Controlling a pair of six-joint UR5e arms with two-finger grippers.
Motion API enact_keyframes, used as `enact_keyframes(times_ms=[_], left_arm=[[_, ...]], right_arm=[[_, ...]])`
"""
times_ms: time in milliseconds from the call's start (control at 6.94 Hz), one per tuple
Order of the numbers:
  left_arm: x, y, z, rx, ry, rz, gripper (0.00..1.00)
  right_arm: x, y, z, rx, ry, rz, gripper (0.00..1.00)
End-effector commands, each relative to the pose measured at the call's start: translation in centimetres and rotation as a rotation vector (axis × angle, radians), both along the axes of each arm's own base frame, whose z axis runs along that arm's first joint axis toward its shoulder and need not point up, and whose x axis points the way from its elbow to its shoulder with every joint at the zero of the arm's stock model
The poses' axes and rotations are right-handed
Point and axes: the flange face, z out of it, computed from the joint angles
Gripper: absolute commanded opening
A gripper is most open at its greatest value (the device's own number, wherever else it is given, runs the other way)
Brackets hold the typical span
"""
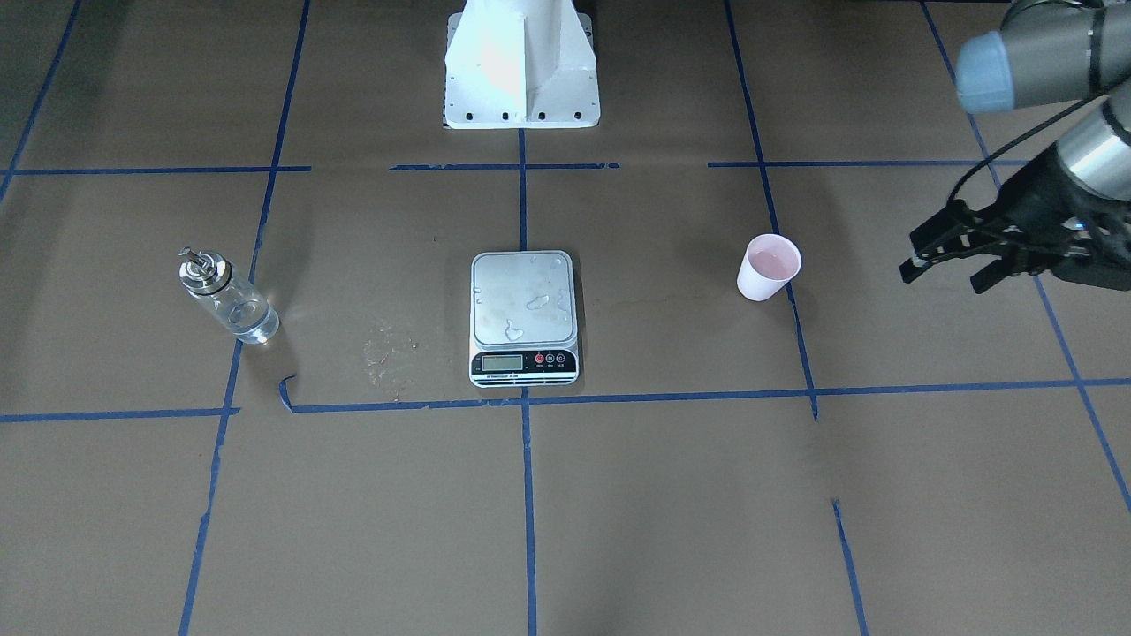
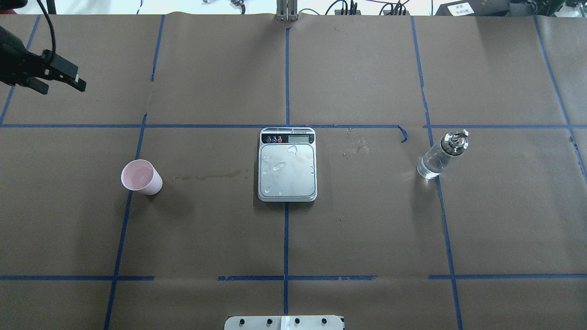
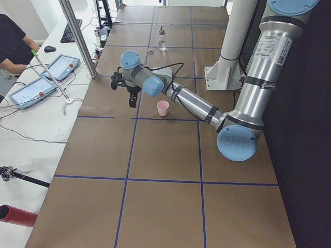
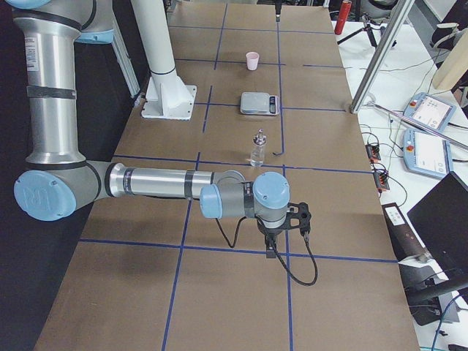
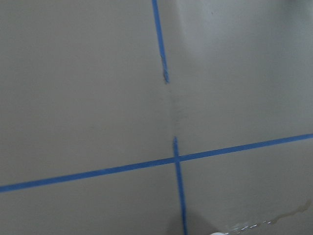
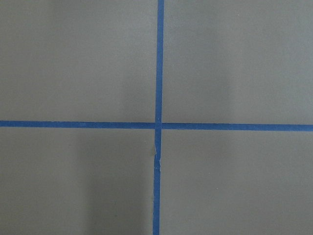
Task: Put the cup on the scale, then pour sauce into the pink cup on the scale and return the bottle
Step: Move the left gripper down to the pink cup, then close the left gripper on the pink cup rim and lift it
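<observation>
Fingers (image 1: 923,252) of left gripper (image 1: 941,265) apart, gripping nothing, hanging above the table clear of the cup (image 1: 767,268) | right gripper (image 4: 272,252): fingers apart | cup upright on table, well apart from scale (image 1: 524,300) | bottle (image 1: 228,296) upright on scale's other side | droplets on scale platform

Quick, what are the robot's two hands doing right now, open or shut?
The black left gripper: fingers open, holding nothing.
The black right gripper: fingers open, holding nothing.
</observation>
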Motion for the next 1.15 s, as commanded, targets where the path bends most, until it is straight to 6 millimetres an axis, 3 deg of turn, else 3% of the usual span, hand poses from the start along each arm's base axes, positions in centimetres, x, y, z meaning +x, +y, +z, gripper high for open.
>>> enact_keyframes(times_ms=[0,144,432,1009], left_arm=[[7.8,5.4,0.8,-0.124,-0.059,-0.035,1.0],[11.5,6.9,1.4,-0.141,-0.119,-0.08,1.0],[14.6,8.8,2.4,-0.191,-0.14,-0.064,1.0],[14.8,8.7,5.5,-0.192,-0.145,-0.06,0.99]], right_arm=[[-0.1,-0.1,0.0,-0.002,-0.003,0.001,1.0],[-0.1,-0.3,-0.3,0.004,-0.003,0.001,1.0],[0.0,-0.6,-0.9,0.014,-0.003,0.002,1.0],[-0.1,-0.7,-1.2,0.02,-0.004,0.001,1.0]])
